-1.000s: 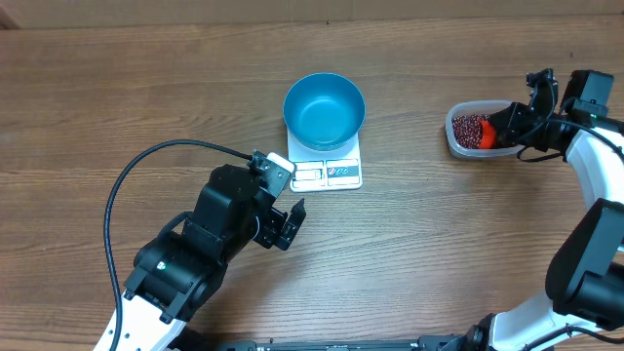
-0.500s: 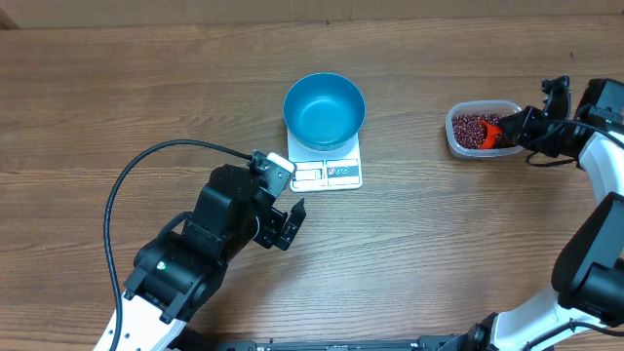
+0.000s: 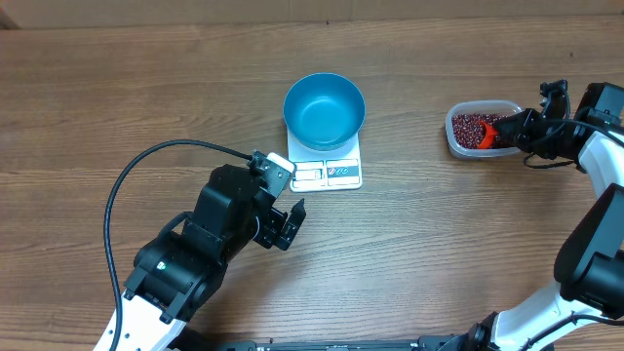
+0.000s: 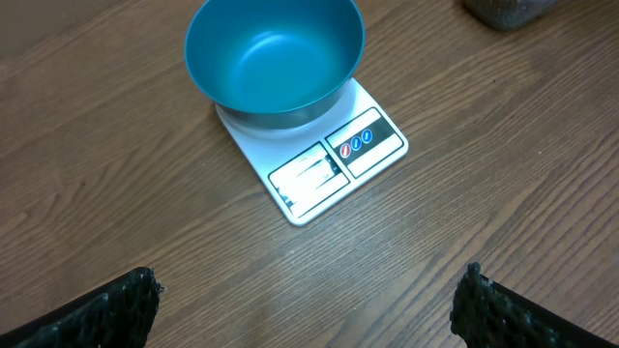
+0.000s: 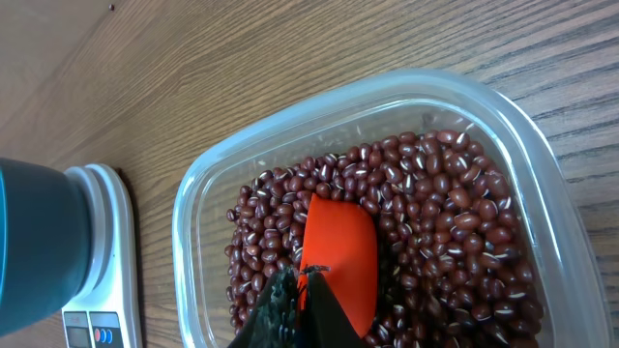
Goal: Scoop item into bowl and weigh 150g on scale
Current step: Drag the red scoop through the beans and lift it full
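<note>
Your right gripper (image 5: 295, 295) clenches the scoop (image 5: 340, 253), blade down among the beans (image 5: 455, 222) in the tub (image 5: 546, 155) to load it. Left gripper (image 4: 309, 314) hangs released; empty bowl (image 3: 325, 109) sits on the scale (image 3: 336, 175) for weighing.

You are getting open tabletop (image 3: 409, 146) between the tub (image 3: 449, 132) and the bowl (image 3: 325, 112). The bowl is standing out of your way on the scale (image 3: 327, 174).
</note>
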Available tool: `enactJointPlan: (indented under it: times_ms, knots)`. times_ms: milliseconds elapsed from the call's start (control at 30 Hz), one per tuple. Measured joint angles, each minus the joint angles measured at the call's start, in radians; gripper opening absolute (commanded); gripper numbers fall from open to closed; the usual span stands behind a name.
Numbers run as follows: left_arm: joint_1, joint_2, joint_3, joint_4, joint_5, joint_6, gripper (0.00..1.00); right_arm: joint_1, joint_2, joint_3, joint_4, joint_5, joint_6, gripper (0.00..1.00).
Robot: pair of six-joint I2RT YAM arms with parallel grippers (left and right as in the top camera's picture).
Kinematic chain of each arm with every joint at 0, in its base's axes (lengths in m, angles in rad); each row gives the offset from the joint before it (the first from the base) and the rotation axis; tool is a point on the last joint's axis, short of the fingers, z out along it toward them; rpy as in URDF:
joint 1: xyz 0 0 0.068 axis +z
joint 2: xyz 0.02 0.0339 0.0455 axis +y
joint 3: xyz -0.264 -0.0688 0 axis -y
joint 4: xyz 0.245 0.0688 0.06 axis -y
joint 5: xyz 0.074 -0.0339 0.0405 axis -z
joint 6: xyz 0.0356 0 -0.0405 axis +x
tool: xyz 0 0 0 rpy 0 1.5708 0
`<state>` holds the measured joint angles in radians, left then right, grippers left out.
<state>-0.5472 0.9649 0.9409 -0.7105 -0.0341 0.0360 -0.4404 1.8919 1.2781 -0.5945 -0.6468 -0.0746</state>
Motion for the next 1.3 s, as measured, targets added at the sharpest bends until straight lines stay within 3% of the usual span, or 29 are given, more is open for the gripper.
enactJointPlan:
  times_ms: [1300]
  knots:
    - [0.0, 0.0, 0.0, 0.0, 0.0, 0.0, 1.0, -0.109, 0.05, -0.009, -0.005, -0.274, 0.0, 0.04]
